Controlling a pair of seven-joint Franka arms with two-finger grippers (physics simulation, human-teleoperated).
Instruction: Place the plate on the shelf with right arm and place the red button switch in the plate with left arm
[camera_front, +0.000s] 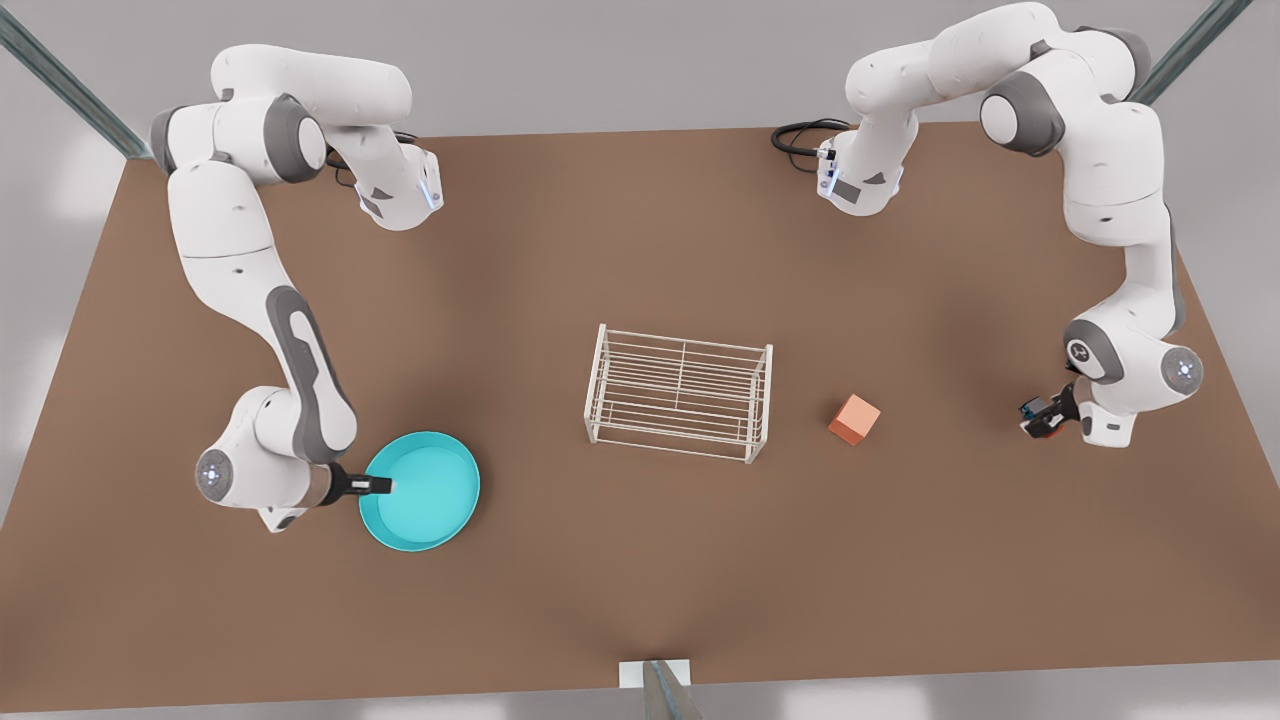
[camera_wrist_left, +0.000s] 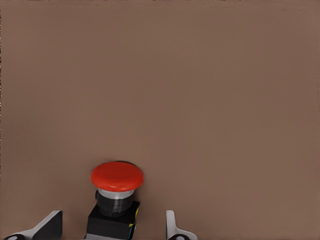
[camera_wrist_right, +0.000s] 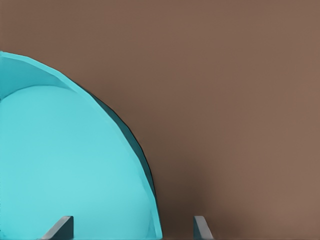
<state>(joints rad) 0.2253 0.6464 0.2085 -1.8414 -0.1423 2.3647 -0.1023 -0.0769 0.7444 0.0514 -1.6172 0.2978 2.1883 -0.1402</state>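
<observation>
Turquoise is what my right end effector (camera_front: 385, 487) sits over: its fingers are spread either side of the plate's rim, one over the pale inside and one outside, on the edge of the plate (camera_front: 425, 495) that faces away from the shelf (camera_front: 680, 392). From the right wrist view I see the two fingertips (camera_wrist_right: 60, 227) apart with the rim (camera_wrist_right: 150, 200) running between them, so I read them as open and not yet clamped. The plate lies flat on the worktop (camera_front: 640, 600) at the front view's left, well apart from the shelf, which stands in the middle with its long side running across the view. Since the shelf lies straight across the plate from the grip point, I judge the carry would be a lift and then a sweep toward the front view's right.

My left end effector (camera_front: 1045, 415) is at the front view's far right, low over the worktop, with the red button switch (camera_wrist_left: 116, 197) between its fingers (camera_wrist_left: 47, 225). They stand clear of the black body on both sides, so I call it open around the switch, not gripping. An orange-pink cube (camera_front: 854, 419) sits between that arm and the shelf, near the straight path I would take later
</observation>
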